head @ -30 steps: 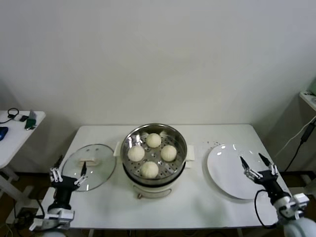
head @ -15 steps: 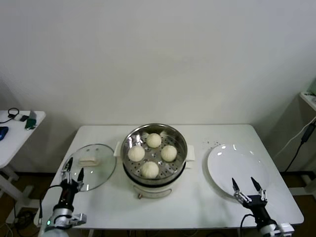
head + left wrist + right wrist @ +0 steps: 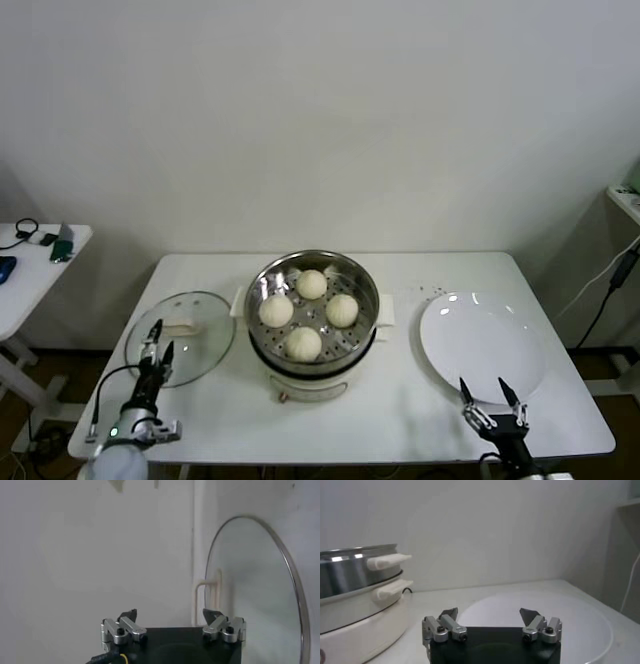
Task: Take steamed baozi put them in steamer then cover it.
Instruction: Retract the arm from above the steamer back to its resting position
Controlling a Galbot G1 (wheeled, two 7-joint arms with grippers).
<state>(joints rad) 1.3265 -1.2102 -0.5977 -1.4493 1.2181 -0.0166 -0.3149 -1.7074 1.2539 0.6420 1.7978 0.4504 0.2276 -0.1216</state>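
Note:
Four cream-white baozi (image 3: 310, 313) lie on the perforated tray inside the steel steamer (image 3: 366, 284), which stands uncovered on its white base at the table's middle; its side shows in the right wrist view (image 3: 350, 572). The glass lid (image 3: 200, 345) lies flat on the table left of the steamer, and it also shows in the left wrist view (image 3: 260, 580). My left gripper (image 3: 156, 337) is open and empty at the lid's near left edge; in its own view (image 3: 171, 615) the jaws stand wide apart. My right gripper (image 3: 491, 392) is open and empty at the front right, near the plate, and shows in the right wrist view (image 3: 490, 613).
A flat white plate (image 3: 490, 340) lies right of the steamer, empty, and shows in the right wrist view (image 3: 590, 625). A small side table (image 3: 30, 270) with small items stands at far left. The white table's front edge (image 3: 350, 452) is near both grippers.
The right arm has drawn back toward the table's front edge and lower in view. The left gripper moved slightly right along the lid's edge. Baozi, steamer and lid have not moved.

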